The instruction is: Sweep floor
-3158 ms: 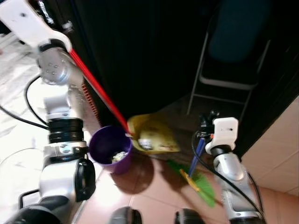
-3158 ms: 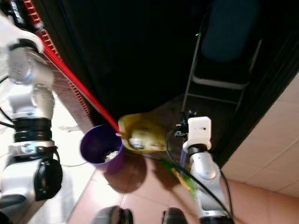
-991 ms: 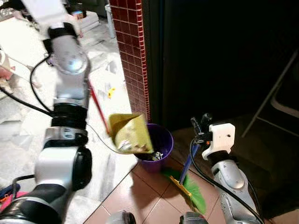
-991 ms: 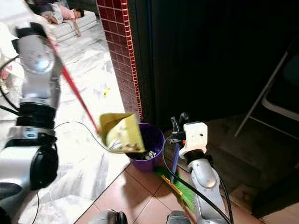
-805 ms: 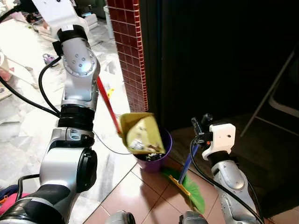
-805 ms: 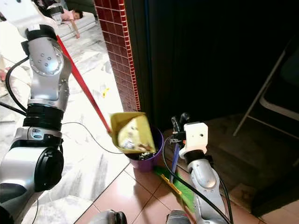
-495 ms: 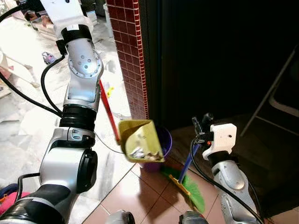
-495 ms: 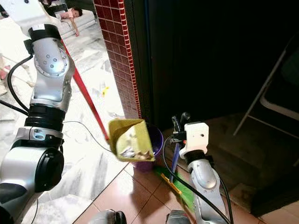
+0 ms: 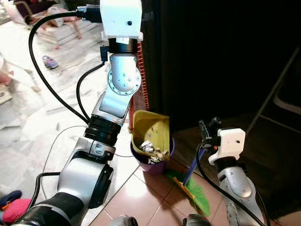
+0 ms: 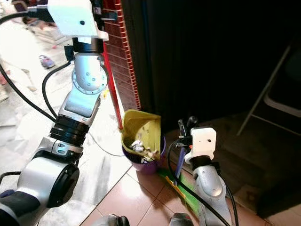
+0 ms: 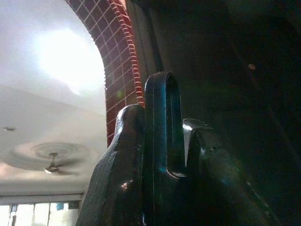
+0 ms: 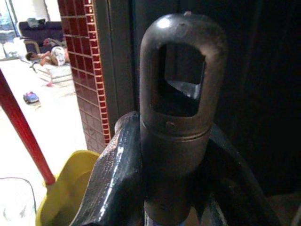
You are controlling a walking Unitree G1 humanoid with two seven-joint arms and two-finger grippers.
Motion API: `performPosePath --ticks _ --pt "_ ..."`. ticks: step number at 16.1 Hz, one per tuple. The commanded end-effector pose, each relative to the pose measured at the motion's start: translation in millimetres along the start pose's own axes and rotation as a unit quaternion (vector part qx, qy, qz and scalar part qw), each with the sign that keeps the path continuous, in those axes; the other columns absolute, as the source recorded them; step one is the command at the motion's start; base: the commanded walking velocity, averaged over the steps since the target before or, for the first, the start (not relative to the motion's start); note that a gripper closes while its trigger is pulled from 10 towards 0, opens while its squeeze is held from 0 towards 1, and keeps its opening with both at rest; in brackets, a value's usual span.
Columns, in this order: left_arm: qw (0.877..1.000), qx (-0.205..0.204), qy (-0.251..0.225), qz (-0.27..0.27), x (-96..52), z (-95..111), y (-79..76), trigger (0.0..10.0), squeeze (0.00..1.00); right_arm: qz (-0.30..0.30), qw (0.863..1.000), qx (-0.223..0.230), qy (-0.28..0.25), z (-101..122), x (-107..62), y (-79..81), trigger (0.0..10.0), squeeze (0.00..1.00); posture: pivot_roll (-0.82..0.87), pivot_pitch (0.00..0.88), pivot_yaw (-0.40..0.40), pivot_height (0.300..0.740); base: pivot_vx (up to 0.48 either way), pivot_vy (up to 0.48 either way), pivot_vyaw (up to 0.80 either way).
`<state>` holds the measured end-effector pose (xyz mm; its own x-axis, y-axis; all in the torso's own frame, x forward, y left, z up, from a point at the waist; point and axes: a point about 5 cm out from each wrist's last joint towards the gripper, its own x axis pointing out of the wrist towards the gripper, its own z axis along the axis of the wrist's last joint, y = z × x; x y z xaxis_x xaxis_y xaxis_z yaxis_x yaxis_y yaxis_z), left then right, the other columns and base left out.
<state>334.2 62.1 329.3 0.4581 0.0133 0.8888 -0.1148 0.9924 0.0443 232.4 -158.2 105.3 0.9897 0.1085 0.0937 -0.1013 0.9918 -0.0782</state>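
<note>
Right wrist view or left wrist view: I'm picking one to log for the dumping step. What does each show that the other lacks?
Right wrist view: the right tool clamps the holed cap of the broom handle, with the yellow dustpan, the red dustpan handle and a person lying far off. Left wrist view: the left tool grips the dustpan handle's looped end under a ceiling fan. Shared: the red tiled pillar beside a dark doorway.

Glossy yellow plastic dustpan, smooth purple bin (probably plastic), polished terracotta floor tiles.
</note>
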Motion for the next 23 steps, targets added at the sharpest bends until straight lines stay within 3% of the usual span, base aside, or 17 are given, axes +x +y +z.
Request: performPosePath --ticks 1,5,8,12,15,17,19,21,22,23 --pt "0.996 0.037 -0.077 0.01 23.5 18.7 10.3 10.0 0.0 -0.002 1.0 0.0 -0.013 8.1 0.1 1.3 10.0 0.0 -0.28 0.0 0.147 0.74 0.0 0.0 0.0" --pt "0.989 0.073 -0.13 -0.018 27.8 24.8 9.5 10.0 0.0 -0.011 1.0 -0.007 -0.004 8.4 -8.8 -3.5 10.0 0.0 -0.3 0.0 0.153 0.74 0.0 0.0 0.0" --pt "0.988 0.09 -0.124 -0.011 29.8 18.3 17.4 10.0 0.0 -0.011 1.0 -0.005 -0.006 9.3 -7.7 -1.6 10.0 0.0 -0.3 0.0 0.152 0.74 0.0 0.0 0.0" --pt "0.986 0.069 -0.145 -0.043 9.2 24.4 -8.9 10.0 0.0 -0.01 1.0 -0.008 -0.006 11.6 -7.4 -3.7 10.0 0.0 -0.31 0.0 0.145 0.74 0.0 0.0 0.0" --pt "0.979 0.015 -0.17 -0.107 -10.3 36.8 -36.5 10.0 0.0 -0.01 1.0 -0.012 -0.007 12.0 -7.2 -6.3 10.0 0.0 -0.31 0.0 0.142 0.74 0.0 0.0 0.0" --pt "0.978 0.0 -0.169 -0.125 -14.2 38.0 -40.8 10.0 0.0 -0.01 1.0 -0.013 -0.009 12.4 -3.5 -7.0 10.0 0.0 -0.29 0.0 0.142 0.74 0.0 0.0 0.0" --pt "0.987 0.018 -0.129 -0.096 -3.0 26.5 -26.9 10.0 0.0 -0.007 1.0 -0.009 -0.013 11.2 3.0 -4.8 10.0 0.0 -0.27 0.0 0.136 0.74 0.0 0.0 0.0" --pt "0.99 0.061 -0.125 -0.032 30.5 25.8 10.4 10.0 0.0 0.002 1.0 -0.001 -0.018 10.4 12.5 1.1 10.0 0.0 -0.24 0.0 0.124 0.74 0.0 0.0 0.0" --pt "0.988 0.1 -0.12 0.013 56.5 27.7 43.2 10.0 0.0 0.017 1.0 0.009 -0.021 9.0 21.0 6.7 10.0 0.0 -0.2 0.0 0.108 0.74 0.0 0.0 0.0" --pt "0.988 0.107 -0.11 0.027 61.3 26.0 52.1 10.0 0.0 0.018 1.0 0.009 -0.02 8.1 23.8 7.6 10.0 0.0 -0.18 0.0 0.106 0.74 0.0 0.0 0.0"
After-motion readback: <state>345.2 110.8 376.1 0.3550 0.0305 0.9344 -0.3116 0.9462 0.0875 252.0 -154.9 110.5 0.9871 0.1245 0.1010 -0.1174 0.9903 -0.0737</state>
